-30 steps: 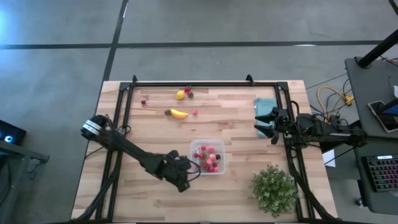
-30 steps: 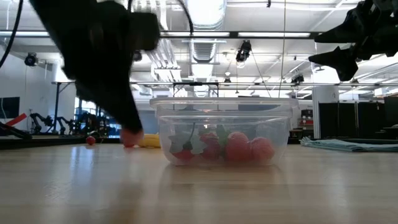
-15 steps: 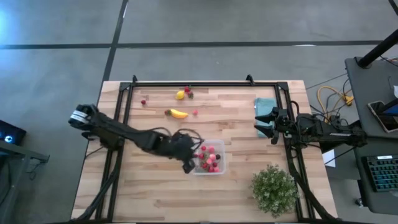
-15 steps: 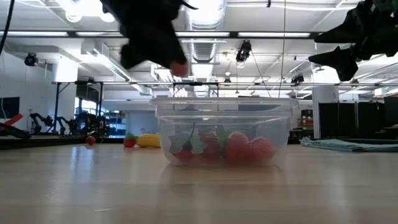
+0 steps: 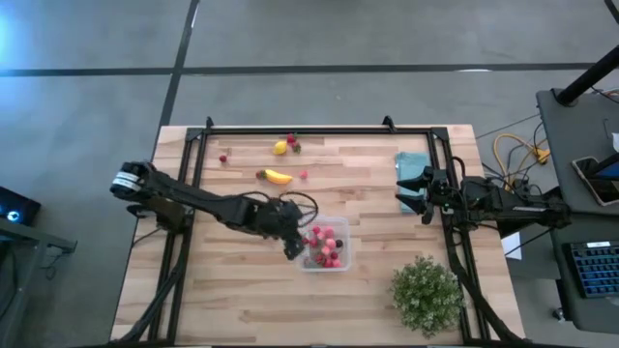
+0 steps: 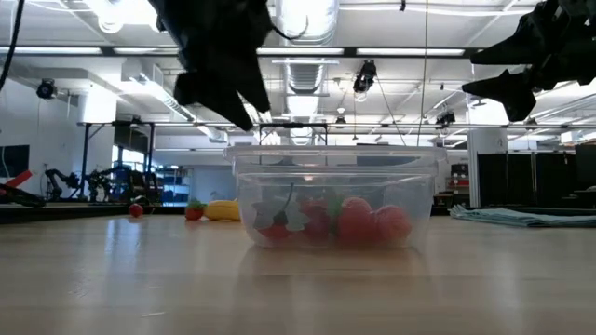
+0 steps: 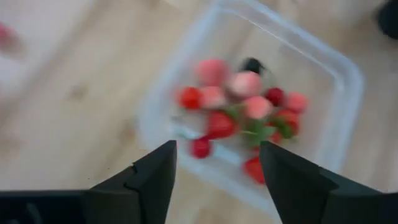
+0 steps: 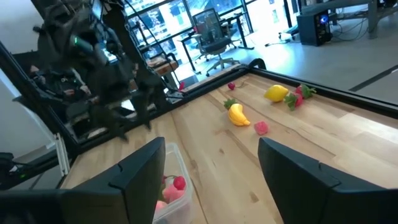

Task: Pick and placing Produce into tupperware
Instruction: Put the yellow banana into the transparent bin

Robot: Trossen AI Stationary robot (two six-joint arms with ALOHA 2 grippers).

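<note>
While my left gripper [image 5: 295, 248] hangs over the tupperware's [image 5: 342, 262] left rim, its fingers [image 7: 153, 180] stand apart, empty | red and pink berries [image 7: 244, 107] lie inside | banana [image 5: 279, 176] and lemon [image 5: 280, 147] sit on the table's [image 5: 251, 300] far side | right gripper [image 5: 414, 192] open above the teal cloth [image 5: 411, 162]

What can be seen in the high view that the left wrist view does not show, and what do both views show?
Only the high view shows the banana, the lemon, the teal cloth, the potted plant and the right gripper, open over the cloth. Only the left wrist view shows the left gripper from close by, open above the container. Both show the container and the red and pink berries inside.
</note>
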